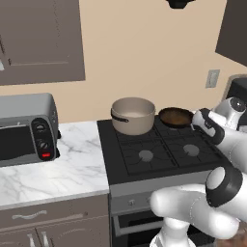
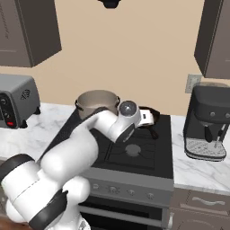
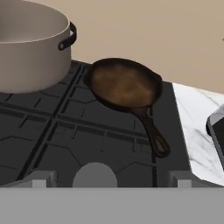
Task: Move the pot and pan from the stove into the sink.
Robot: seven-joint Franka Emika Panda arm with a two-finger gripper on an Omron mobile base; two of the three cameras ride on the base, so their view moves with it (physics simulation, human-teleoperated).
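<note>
On the black stove point(image 1: 159, 154) the beige pot point(image 1: 133, 115) stands on the back left burner. The dark pan point(image 1: 175, 116) lies on the back right burner. In the hand view the pot point(image 3: 30, 52) is at the upper left. The pan point(image 3: 124, 83) sits in the middle, its long handle point(image 3: 153, 135) pointing toward the lower right. My gripper point(image 3: 111, 180) hovers above the front of the stove point(image 3: 65, 131), short of the pan. It is open, fingertips point(image 3: 41, 179) wide apart with nothing between them. From the right base, my hand covers most of the pan point(image 2: 154, 120). The sink is out of view.
A grey toaster oven point(image 1: 26, 128) sits on the marble counter point(image 1: 62, 169) left of the stove. A black coffee machine point(image 2: 209, 126) stands on the counter to the right. Dark wall cabinets point(image 1: 41, 38) hang above. The oven front with knobs point(image 2: 126, 191) faces me.
</note>
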